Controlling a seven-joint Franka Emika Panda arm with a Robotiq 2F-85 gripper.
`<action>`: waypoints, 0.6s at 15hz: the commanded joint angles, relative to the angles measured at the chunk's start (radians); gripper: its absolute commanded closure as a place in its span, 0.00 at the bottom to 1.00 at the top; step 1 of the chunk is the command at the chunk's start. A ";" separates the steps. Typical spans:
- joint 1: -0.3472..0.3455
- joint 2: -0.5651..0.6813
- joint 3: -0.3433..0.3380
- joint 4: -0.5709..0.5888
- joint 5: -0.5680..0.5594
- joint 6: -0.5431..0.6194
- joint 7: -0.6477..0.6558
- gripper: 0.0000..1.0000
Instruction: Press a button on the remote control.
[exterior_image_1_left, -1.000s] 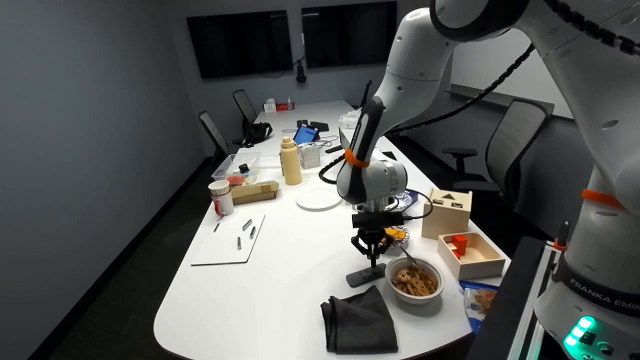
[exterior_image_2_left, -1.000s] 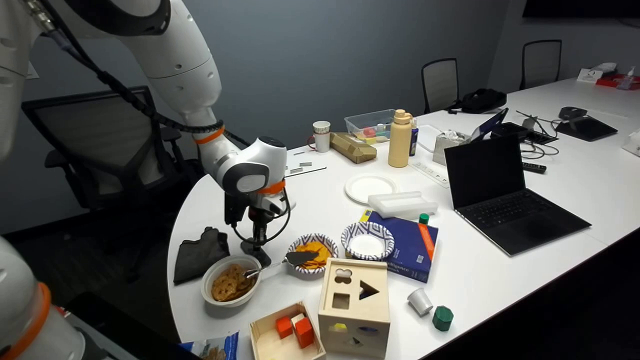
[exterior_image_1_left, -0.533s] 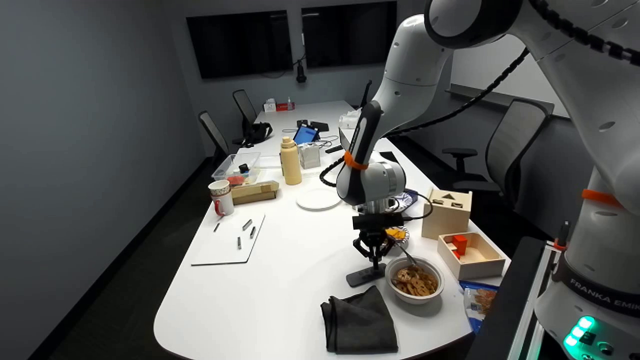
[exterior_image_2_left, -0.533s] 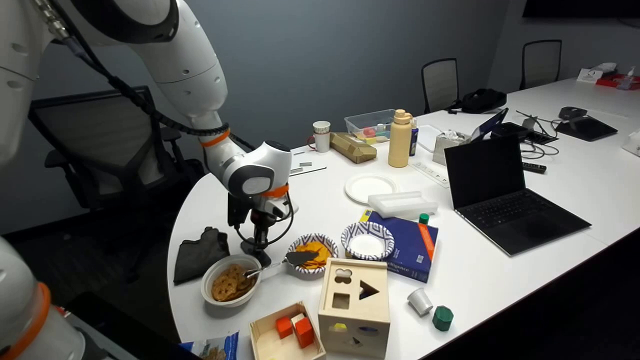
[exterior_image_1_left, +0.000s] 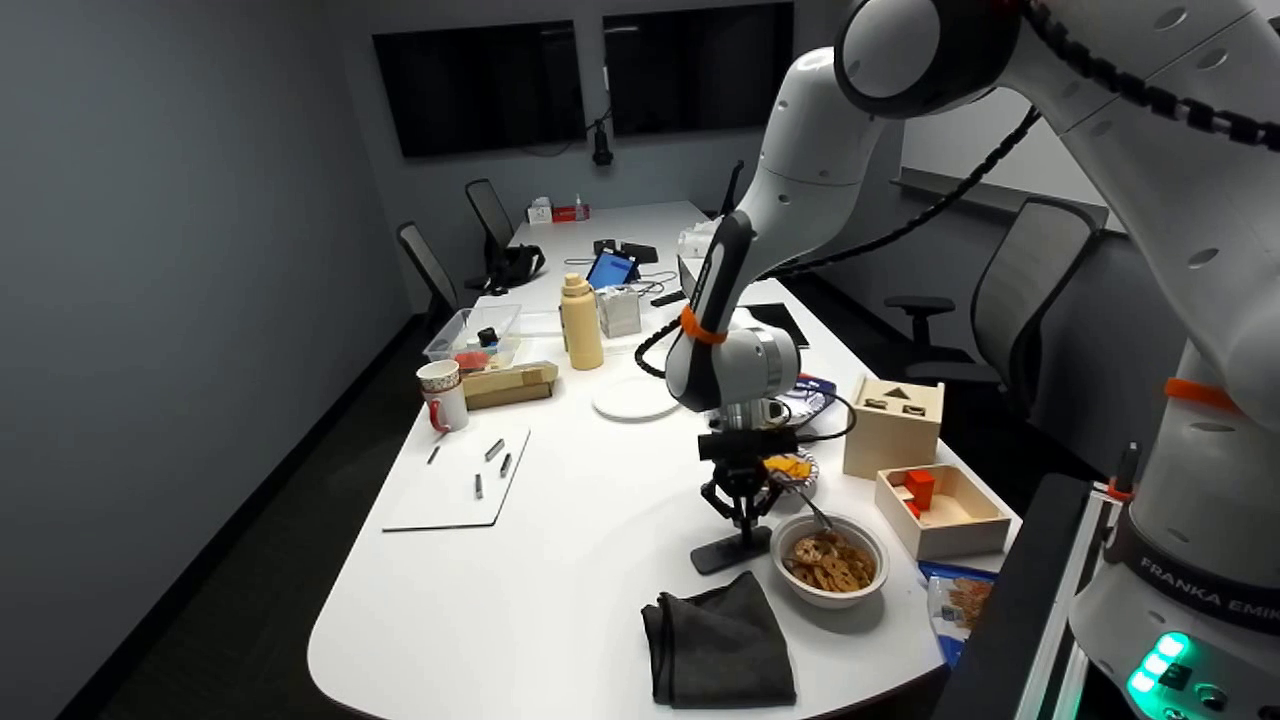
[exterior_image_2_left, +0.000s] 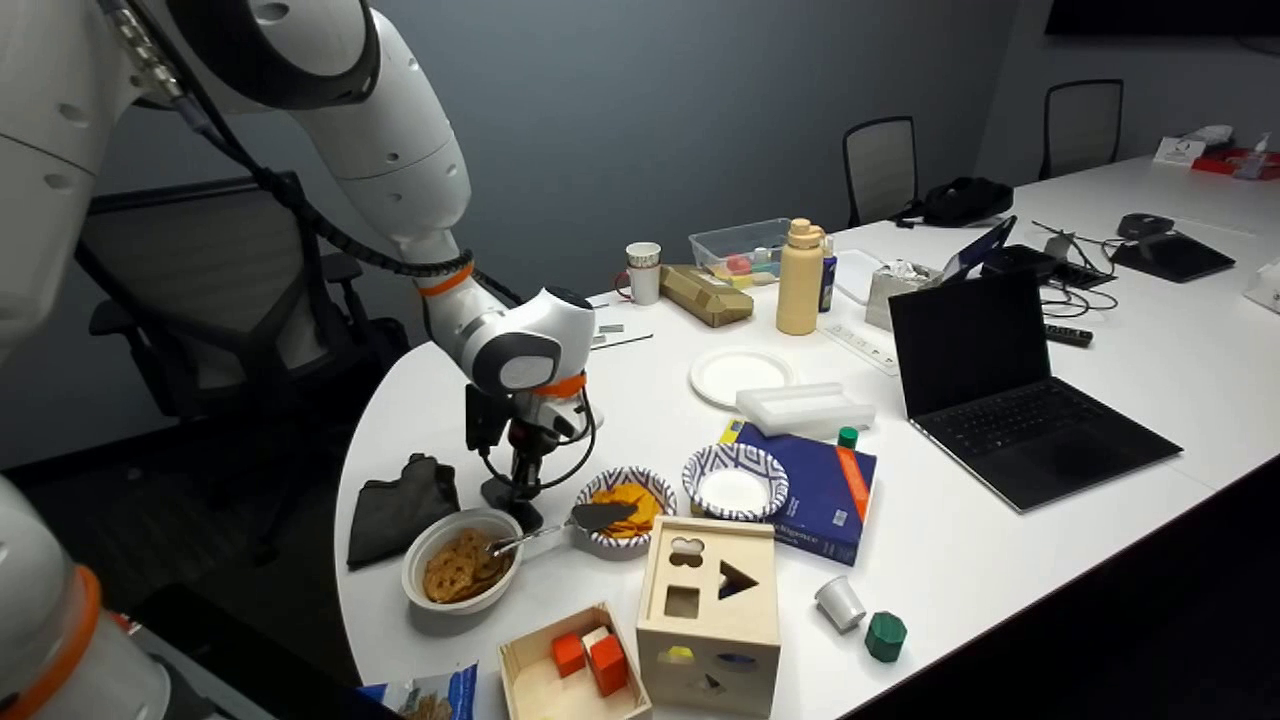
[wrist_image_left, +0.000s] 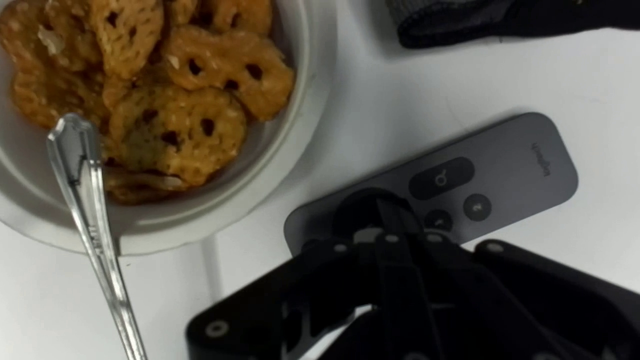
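Remote control (wrist_image_left: 452, 199) lies near the table's (exterior_image_1_left: 500, 620) rounded end edge. With the pincer (exterior_image_1_left: 745, 530) clenched on nothing, I should press its round button (wrist_image_left: 352, 212) straight down, gently, avoiding any skid.

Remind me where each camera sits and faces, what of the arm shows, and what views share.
Exterior view: off the rounded end of the table, facing along it toward the wall screens; arm, base and hand show.
Exterior view: on a long side, shape-sorter box in foreground, facing across; arm and hand at left.
Wrist view: mounted by the hand, which enters from the bottom, facing down at the remote control and food bowl.
Both exterior views share the remote control, food bowl and folded cloth.
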 joint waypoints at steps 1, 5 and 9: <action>-0.021 0.069 0.009 0.069 -0.011 -0.048 0.012 1.00; -0.030 0.083 0.007 0.104 -0.011 -0.095 0.009 1.00; -0.037 0.029 0.009 0.070 0.009 -0.087 0.005 1.00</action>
